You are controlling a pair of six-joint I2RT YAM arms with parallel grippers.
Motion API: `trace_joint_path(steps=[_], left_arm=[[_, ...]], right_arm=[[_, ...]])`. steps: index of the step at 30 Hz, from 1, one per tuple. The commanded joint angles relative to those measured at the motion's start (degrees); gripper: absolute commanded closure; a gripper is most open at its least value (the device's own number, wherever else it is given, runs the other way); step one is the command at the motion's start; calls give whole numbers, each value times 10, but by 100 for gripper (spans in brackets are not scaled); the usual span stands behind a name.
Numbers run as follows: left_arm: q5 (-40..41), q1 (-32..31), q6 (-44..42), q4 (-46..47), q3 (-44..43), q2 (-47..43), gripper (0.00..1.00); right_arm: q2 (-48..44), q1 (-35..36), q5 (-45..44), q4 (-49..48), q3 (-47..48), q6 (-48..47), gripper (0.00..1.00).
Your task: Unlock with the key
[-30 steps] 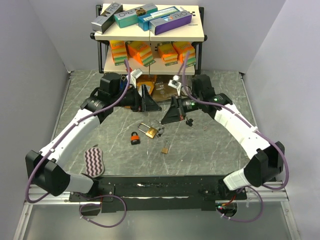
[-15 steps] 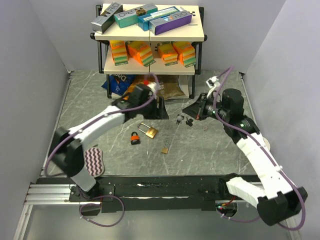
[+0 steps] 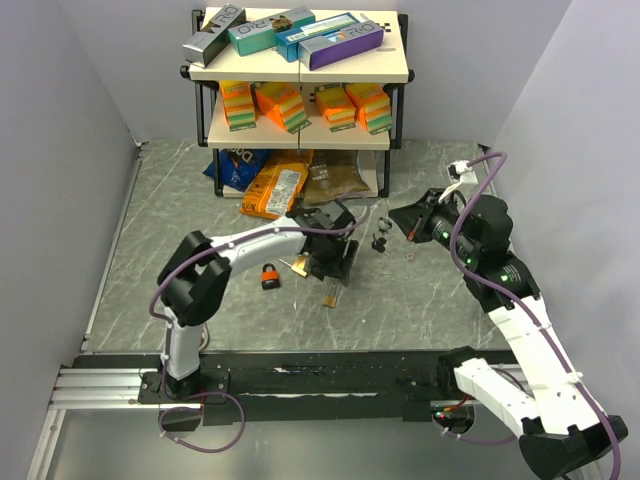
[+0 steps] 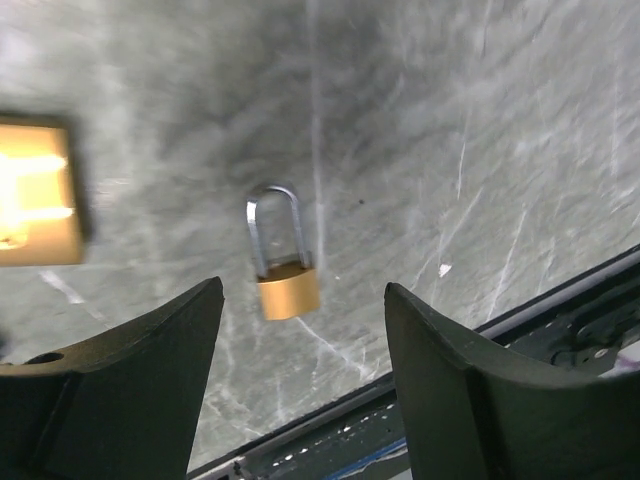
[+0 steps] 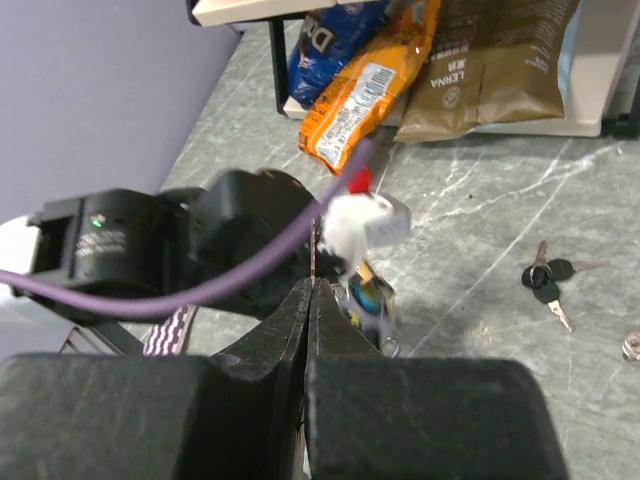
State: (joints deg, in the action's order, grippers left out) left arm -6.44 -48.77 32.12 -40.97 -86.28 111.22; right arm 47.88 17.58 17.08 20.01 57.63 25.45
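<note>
While the left gripper [image 4: 303,300] hangs above the small brass padlock [image 4: 285,275], its jaws stand apart, holding nothing. Right gripper [image 5: 311,300] pinched together, holding a small keychain, near the keys [image 5: 547,280].

You are seeing the brass padlock [image 4: 35,190] blurring and running off the left wrist view's edge; from above, the left arm [image 3: 250,245] is partly covering it.

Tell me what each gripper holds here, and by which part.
Only the right gripper holds something, a small keychain by its thin end. The left gripper hangs open over the small brass padlock, not touching it; the right gripper is shut on the keychain, away from the keys.
</note>
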Motion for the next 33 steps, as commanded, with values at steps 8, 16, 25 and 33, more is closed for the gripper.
trace_joint_path(steps=[8, 16, 25, 33], left_arm=[[-8, -22, -2, -82, -25, 58, 28], [-22, -28, -14, -87, -35, 85, 31], [8, -35, -17, -115, -60, 118, 40], [39, -57, -20, -151, -92, 149, 40]], right_arm=[[-14, -2, -18, -9, -11, -5, 100], [-10, -2, -10, -15, -12, -4, 100], [-9, -3, -9, -16, -16, -3, 100], [-6, -3, -6, -20, -17, -1, 100]])
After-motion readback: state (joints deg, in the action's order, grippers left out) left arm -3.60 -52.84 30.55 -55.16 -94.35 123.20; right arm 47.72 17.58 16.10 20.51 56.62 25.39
